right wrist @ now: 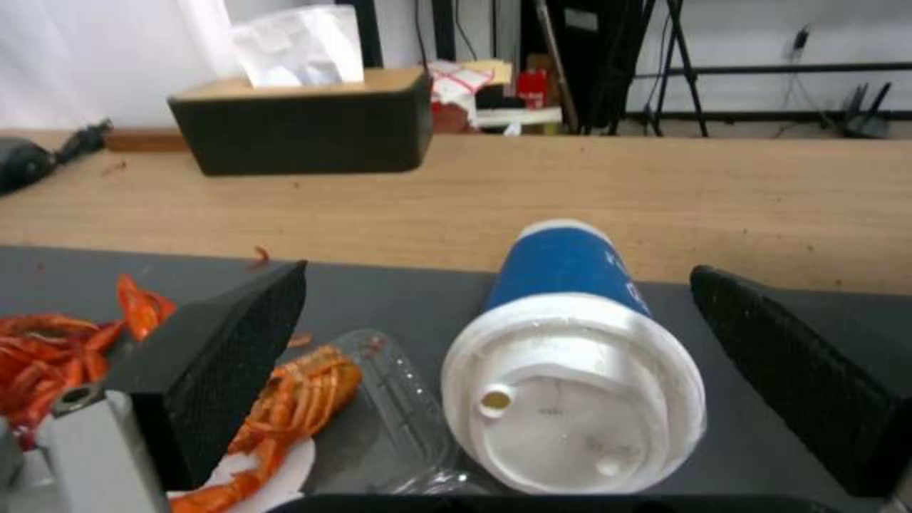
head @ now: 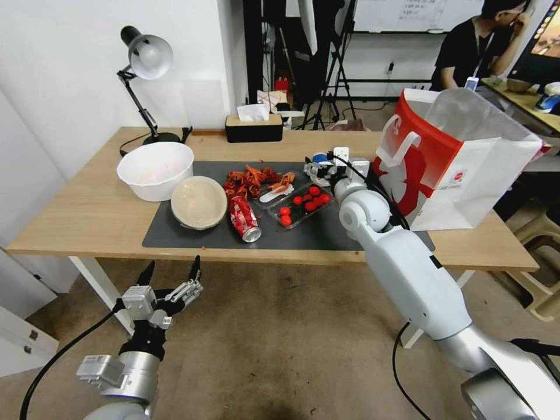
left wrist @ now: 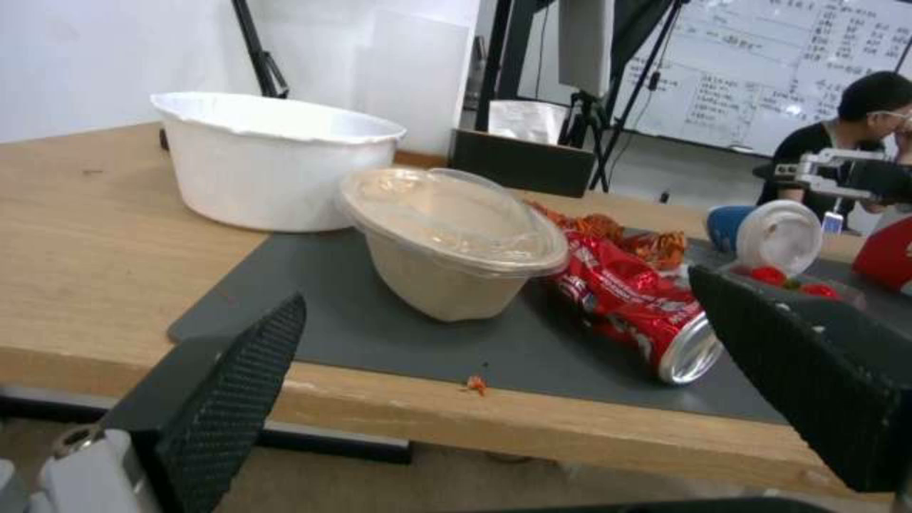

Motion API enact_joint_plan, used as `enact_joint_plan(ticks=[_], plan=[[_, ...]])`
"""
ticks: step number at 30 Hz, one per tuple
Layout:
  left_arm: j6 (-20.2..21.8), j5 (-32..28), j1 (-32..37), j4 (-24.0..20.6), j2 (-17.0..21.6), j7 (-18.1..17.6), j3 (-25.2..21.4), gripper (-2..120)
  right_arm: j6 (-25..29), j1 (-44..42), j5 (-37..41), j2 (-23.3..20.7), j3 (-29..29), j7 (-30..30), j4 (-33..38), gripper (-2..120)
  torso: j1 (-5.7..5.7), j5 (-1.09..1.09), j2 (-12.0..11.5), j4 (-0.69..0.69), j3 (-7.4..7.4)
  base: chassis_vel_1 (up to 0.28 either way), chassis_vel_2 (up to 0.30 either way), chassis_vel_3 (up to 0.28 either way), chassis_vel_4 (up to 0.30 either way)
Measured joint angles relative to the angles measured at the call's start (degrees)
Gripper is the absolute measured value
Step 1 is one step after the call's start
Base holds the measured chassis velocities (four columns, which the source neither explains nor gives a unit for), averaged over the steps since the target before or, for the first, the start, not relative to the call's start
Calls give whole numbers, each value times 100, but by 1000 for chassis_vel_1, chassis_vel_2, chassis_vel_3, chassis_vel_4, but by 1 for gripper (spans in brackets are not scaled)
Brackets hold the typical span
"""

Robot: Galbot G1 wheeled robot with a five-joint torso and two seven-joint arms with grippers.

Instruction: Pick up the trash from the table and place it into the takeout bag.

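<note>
Left gripper (head: 170,274) is held in front of the table (head: 81,221) edge, jaws apart and empty. Right gripper (head: 318,169) sits over the mat, jaws spread around the tipped blue-white lidded cup (right wrist: 570,356), beside the takeout bag (head: 461,169).

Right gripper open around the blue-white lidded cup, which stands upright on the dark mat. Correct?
Not quite: the blue-white lidded cup lies on its side, lid toward the camera, as the right wrist view shows. The right gripper is open around it, on the dark mat.
</note>
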Motion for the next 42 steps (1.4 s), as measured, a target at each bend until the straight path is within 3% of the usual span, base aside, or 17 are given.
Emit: enact_joint_plan(ticks=[23, 26, 35, 42], plan=[[0, -4, 7, -27, -3, 0, -9, 100, -402, 182, -4, 19, 85, -76, -282, 100, 0, 1, 0, 0, 0, 0, 0, 0, 0], [-2, 2, 14, -41, -43, 0, 1, 100, -769, 433, 96, 43, 97, 95, -392, 100, 0, 0, 0, 0, 0, 0, 0, 0, 0], [-8, 5, 15, -47, -47, 30, -8, 100, -1045, 588, 226, 63, 96, 193, -397, 100, 0, 0, 0, 0, 0, 0, 0, 0, 0], [-30, 45, 36, -102, -101, 56, 0, 100, -1567, 836, 413, 80, 95, 308, -408, 100, 0, 0, 0, -1, 0, 0, 0, 0, 0]])
